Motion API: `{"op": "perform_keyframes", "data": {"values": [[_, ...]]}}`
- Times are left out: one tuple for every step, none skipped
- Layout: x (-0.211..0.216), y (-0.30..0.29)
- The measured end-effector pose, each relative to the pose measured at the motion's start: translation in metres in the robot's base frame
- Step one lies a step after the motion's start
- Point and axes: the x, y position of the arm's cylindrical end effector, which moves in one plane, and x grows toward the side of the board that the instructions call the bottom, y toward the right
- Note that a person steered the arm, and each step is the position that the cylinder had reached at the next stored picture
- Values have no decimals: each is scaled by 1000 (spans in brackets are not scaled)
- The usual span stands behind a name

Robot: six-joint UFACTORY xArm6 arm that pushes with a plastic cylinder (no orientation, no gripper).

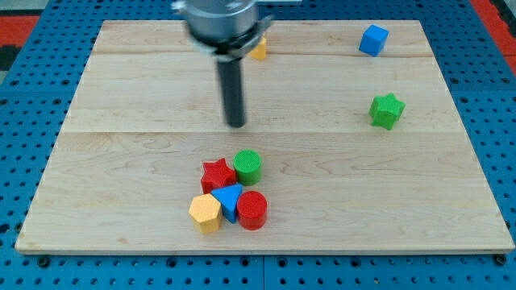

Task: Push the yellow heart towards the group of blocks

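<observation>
A yellow block [259, 50], the yellow heart by its place though its shape is mostly hidden behind the arm, lies near the view's top, centre. My tip [235, 124] rests on the board below it, well apart from it. The group sits lower in the middle: a red star [216, 174], a green cylinder [247, 165], a blue triangle [229, 199], a red cylinder [251, 209] and a yellow hexagon [205, 212]. My tip is above the group, a short way from the green cylinder.
A blue cube [373, 39] lies at the view's top right. A green star [386, 110] lies at the right. The wooden board [121, 161] sits on a blue pegboard surface.
</observation>
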Motion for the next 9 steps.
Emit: {"op": "perform_keyframes", "data": {"values": [[-59,78],[-113,74],[-161,46],[-144,-42],[-110,-93],[-159,-98],[-161,-150],[-115,-177],[-91,-166]]}}
